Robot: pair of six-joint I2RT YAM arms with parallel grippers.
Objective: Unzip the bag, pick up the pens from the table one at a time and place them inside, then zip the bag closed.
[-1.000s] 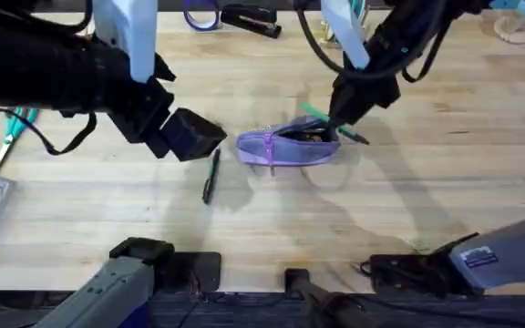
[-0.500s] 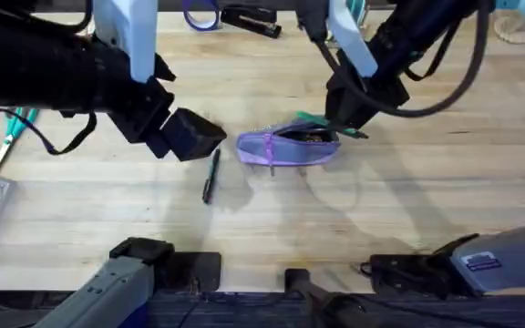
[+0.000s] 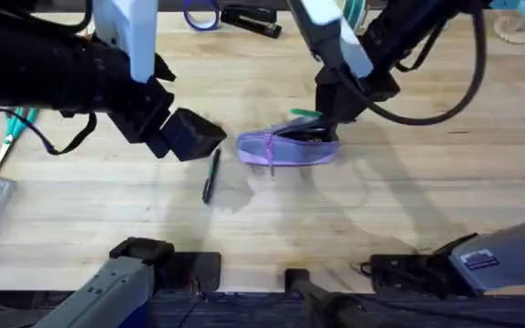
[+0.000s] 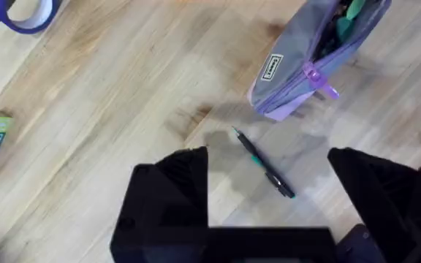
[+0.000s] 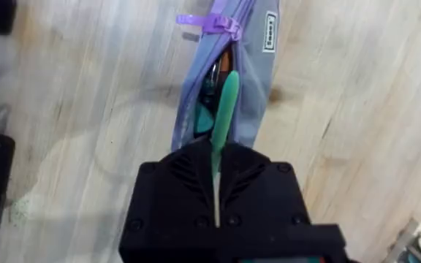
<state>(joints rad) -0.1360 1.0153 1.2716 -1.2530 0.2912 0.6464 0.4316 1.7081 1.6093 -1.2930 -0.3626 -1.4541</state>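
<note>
Bag (image 3: 287, 147) unzipped, right hand (image 5: 216, 164) pinching green pen (image 5: 224, 109) above it, left hand (image 4: 269, 183) spread.

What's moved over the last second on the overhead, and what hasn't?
The right gripper, shut on the green pen, has slid leftward along the bag, turning the pen above the open zipper; less green shows now. Unchanged: the left gripper hovers open beside the bag, the black pen lies on the table, and the bag has not shifted.
</note>
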